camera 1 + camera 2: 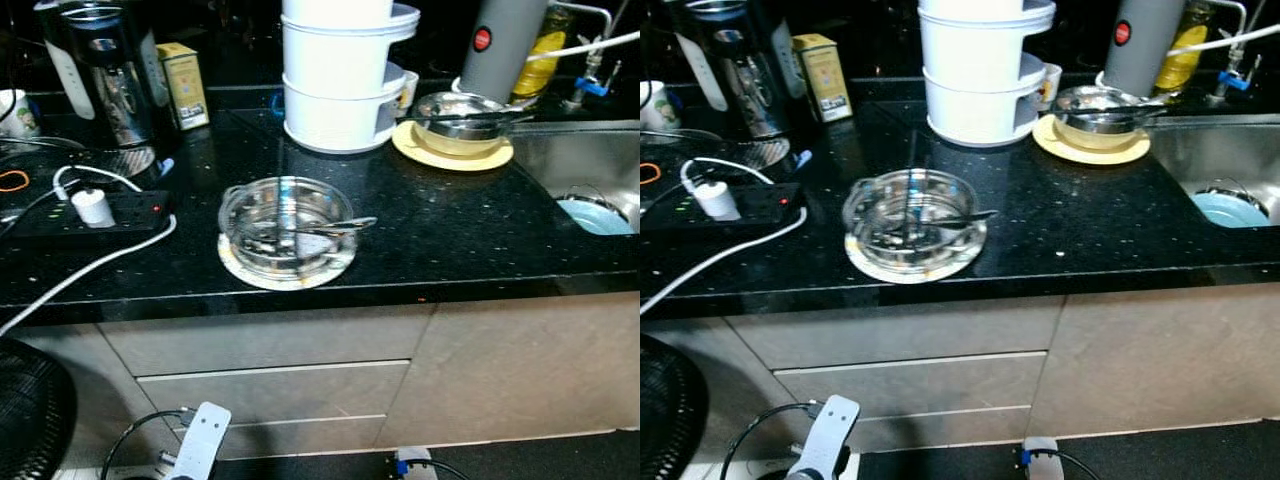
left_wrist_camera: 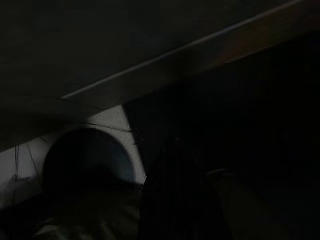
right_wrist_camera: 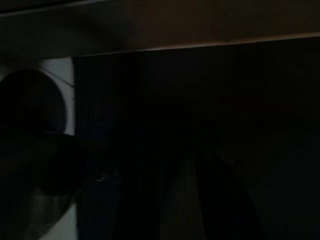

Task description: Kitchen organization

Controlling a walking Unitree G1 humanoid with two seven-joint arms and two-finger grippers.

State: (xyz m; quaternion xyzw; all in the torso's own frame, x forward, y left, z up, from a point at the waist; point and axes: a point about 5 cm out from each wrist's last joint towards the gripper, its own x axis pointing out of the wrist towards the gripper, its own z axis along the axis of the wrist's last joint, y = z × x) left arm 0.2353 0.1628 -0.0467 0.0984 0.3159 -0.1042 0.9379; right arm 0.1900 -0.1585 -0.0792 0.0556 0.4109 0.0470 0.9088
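Left eye view: clear glass bowl (image 1: pixel 287 230) with metal utensils, set on round pale plate (image 1: pixel 286 272) near front edge of black speckled counter (image 1: pixel 460 230).
Right eye view: steel sink (image 1: pixel 1220 160) at counter's right.
Wrist views: dark; finger state cannot be told.
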